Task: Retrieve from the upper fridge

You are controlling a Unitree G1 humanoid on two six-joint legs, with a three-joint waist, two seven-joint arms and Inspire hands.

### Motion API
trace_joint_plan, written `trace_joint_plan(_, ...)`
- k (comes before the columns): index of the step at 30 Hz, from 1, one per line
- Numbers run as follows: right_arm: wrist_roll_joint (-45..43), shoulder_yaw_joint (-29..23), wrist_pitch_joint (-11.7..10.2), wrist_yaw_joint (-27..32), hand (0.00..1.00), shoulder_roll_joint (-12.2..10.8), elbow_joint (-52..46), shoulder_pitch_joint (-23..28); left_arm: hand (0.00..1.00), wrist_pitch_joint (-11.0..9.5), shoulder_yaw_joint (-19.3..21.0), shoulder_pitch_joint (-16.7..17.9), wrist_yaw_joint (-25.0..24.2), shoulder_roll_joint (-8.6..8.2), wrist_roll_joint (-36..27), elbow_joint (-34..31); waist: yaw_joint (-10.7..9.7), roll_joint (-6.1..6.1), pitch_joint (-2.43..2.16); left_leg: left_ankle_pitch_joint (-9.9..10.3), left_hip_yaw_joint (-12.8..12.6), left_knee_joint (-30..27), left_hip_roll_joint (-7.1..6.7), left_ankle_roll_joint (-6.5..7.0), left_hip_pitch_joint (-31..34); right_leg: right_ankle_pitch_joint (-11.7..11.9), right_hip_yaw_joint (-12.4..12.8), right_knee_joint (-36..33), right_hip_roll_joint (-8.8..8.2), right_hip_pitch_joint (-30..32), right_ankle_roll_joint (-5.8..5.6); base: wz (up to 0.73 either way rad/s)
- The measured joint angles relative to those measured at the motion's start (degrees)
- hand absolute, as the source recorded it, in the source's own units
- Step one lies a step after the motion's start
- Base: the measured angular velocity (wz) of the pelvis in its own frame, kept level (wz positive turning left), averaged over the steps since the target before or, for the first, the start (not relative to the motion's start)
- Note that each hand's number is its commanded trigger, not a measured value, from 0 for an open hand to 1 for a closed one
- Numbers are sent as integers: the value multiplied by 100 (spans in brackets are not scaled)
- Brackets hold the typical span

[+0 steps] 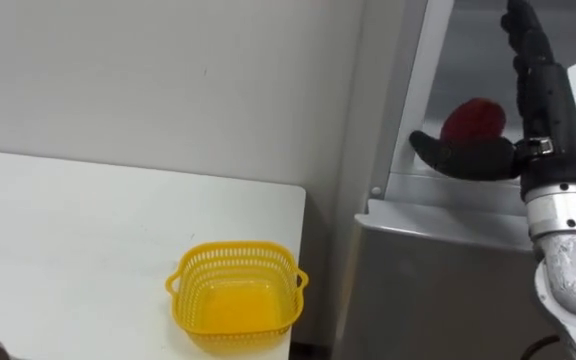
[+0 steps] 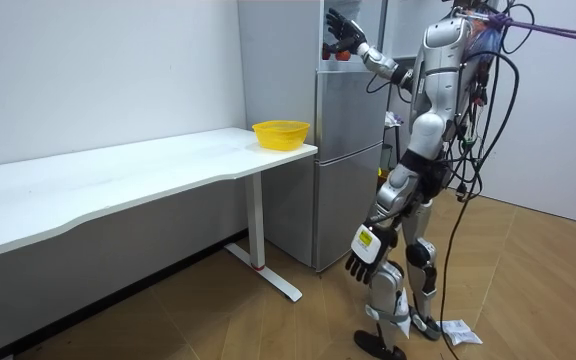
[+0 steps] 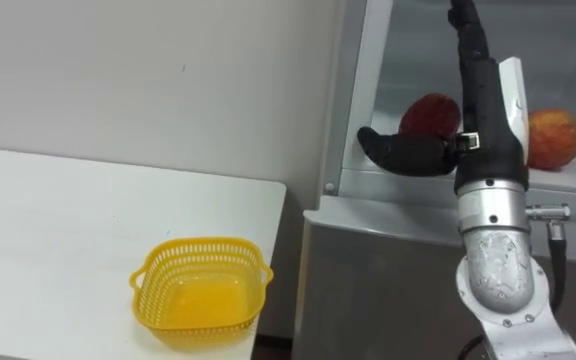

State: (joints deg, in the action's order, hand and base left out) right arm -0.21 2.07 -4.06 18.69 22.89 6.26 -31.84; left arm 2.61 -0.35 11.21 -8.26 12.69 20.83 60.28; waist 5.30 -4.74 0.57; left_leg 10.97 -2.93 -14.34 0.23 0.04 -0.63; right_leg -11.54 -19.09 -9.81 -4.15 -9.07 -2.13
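A dark red fruit (image 1: 473, 120) lies on the shelf of the open upper fridge compartment (image 1: 438, 185). An orange-red fruit (image 3: 556, 137) lies to its right. My right hand (image 1: 546, 100) is raised in front of the shelf and open, fingers straight up. Its thumb is spread out to the left, just in front of the dark red fruit and not closed on it. In the room view I stand facing the fridge (image 2: 348, 170) with the right hand (image 2: 341, 32) raised, while my left hand (image 2: 363, 262) hangs relaxed by my thigh.
A yellow mesh basket (image 1: 236, 295) stands empty at the right end of the white table (image 1: 68, 230), just left of the fridge. The lower fridge door (image 1: 438, 290) is closed. A grey wall rises behind the table.
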Motion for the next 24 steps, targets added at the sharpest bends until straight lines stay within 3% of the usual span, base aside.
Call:
trace_joint_plan(8, 43, -2, 120, -345, 0, 0, 339, -78, 0, 123, 0, 16, -158, -4, 8, -59, 0, 8, -7, 0, -4, -35, 1, 1, 0, 11, 24, -8, 2, -2, 18, 0)
trace_joint_plan(14, 40, -11, 178, -411, 0, 79, 728, -180, 0, 217, 38, 93, -384, 4, 28, -69, -8, 21, -70, 0, 21, -41, 1, 1, 5, 13, -9, -9, 4, -10, 20, 1)
trace_joint_plan(19, 220, -11, 179, -446, 0, 218, 736, -195, 0, 217, 94, 99, -394, 18, 10, -101, -2, -14, -92, 0, 22, -45, 0, 1, -19, 13, -6, -14, 3, -44, 21, 0)
trace_joint_plan(23, 374, -37, 178, -357, 0, 218, 748, -195, 0, 203, 137, 83, -388, 31, 10, -111, -1, -51, -29, 2, 20, -38, 3, 2, -79, 13, -7, -11, 3, -96, 21, 0)
trace_joint_plan(24, 380, -60, 178, -346, 0, 218, 743, -195, 0, 201, 137, 84, -388, 31, 9, -111, -2, -54, -31, 4, 19, -37, 3, 3, -66, 13, -6, -11, 4, -90, 21, 0)
